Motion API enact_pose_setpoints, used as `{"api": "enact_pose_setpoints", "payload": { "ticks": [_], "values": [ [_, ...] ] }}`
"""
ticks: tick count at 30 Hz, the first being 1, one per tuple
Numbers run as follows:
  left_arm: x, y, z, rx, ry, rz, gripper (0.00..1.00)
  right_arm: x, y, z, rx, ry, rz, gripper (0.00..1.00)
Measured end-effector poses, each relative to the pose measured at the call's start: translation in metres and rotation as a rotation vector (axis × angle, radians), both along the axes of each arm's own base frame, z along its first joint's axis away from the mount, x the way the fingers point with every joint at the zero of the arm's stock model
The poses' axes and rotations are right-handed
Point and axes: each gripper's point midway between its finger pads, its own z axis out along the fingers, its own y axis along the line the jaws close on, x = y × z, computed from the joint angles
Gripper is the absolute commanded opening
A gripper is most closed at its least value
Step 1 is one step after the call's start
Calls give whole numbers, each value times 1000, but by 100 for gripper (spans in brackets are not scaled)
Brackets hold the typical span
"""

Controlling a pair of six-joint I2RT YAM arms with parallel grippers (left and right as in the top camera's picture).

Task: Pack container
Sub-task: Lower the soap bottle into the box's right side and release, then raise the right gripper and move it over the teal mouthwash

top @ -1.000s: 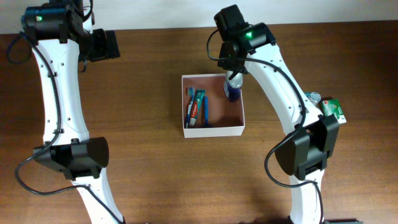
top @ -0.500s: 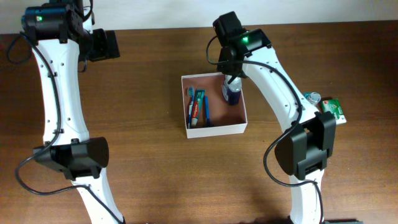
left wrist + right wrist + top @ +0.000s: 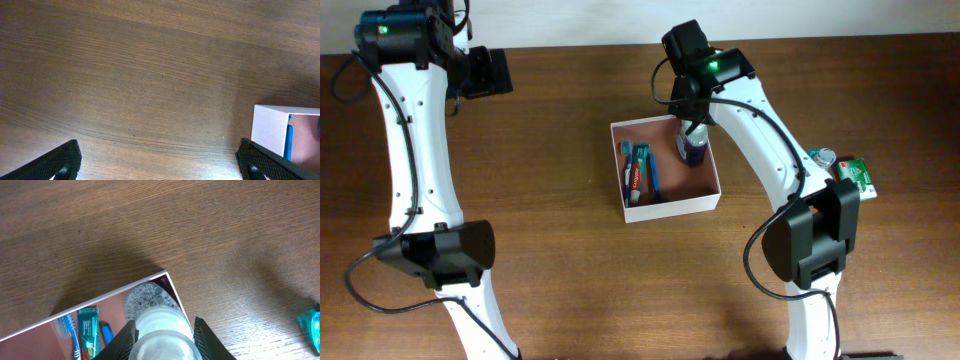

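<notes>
Near the middle of the surface: one container [image 3: 675, 209], square and shallow, with thin white walls and a pinkish-brown inside.
Which way it faces: its open top looks up. It is square, so no side is the long one. It is turned a little, so its walls do not quite line up with the far edge of the surface.
Things inside: four. One toothbrush [image 3: 625, 160], one green and red toothpaste tube [image 3: 638, 172], one thin blue stick [image 3: 655, 182] and one bottle [image 3: 692, 150].
Flat ones: the first three lie side by side on the left half, each pointing from the far wall to the near wall.
Bottle: clear with blue on it and bubbles inside. It is upright in the far right corner. I cannot tell if it touches the bottom.
Things outside: two, off to the right, well apart from the container. One green box [image 3: 858, 175] and one round teal thing [image 3: 823, 156] just beside it.
Arms: two, white with black joints [image 3: 415, 150].
Right fingers [image 3: 207, 342]: clamped on the pale top of the bottle, one on each side.
Left fingers [image 3: 55, 162]: wide apart with nothing between them, over bare wood at the far left.
Surface [image 3: 560, 280]: dark brown wood with fine lines in it.
Room: a pale wall [image 3: 570, 20] runs along the far edge.
</notes>
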Motion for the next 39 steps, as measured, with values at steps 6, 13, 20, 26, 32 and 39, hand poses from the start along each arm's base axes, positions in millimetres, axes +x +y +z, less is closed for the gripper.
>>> {"api": "enact_pose_setpoints", "payload": {
  "ticks": [6,13,20,26,32,39],
  "values": [
    [0,0,0,0,0,0,100,1,0,-11,-4,3,1,33],
    [0,0,0,0,0,0,100,2,-1,-14,-13,0,9,64],
    [0,0,0,0,0,0,100,4,0,-13,-32,-6,60,84],
    [0,0,0,0,0,0,100,5,-3,9,-52,-15,107,93],
    [0,0,0,0,0,0,100,3,-32,98,-41,-136,103,98],
    [0,0,0,0,0,0,100,-75,-128,227,-60,-274,-29,98]
  ]
}}
